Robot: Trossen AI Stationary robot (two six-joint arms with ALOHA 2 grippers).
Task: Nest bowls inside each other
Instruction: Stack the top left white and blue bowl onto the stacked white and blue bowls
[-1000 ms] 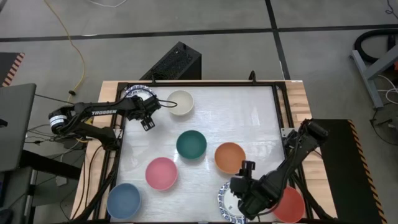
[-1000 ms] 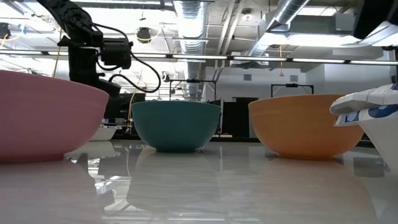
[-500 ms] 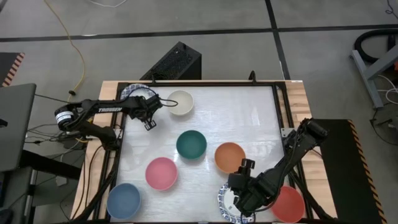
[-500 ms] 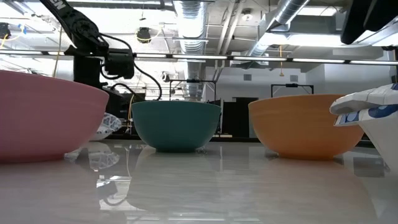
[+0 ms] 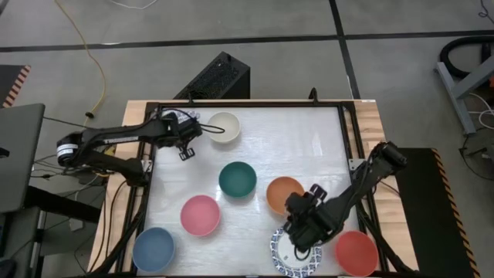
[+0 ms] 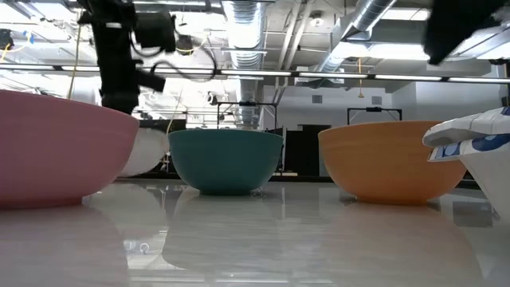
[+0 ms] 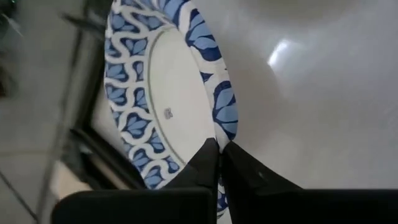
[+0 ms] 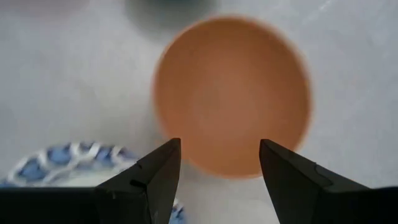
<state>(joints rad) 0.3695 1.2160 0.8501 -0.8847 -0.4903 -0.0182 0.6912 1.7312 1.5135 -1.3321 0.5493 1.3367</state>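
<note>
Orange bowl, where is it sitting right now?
In the high view the round orange bowl sits right of centre, beside the dark green bowl, with the open right end effector hovering at its near edge.

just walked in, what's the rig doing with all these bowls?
Nesting bowls. The left gripper is shut on the rim of a blue-patterned plate at the table's far left corner, beside the cream bowl. The right gripper hangs open above the orange bowl, next to another blue-patterned plate. Green, pink, blue and red bowls sit separately; nothing is nested yet.
</note>
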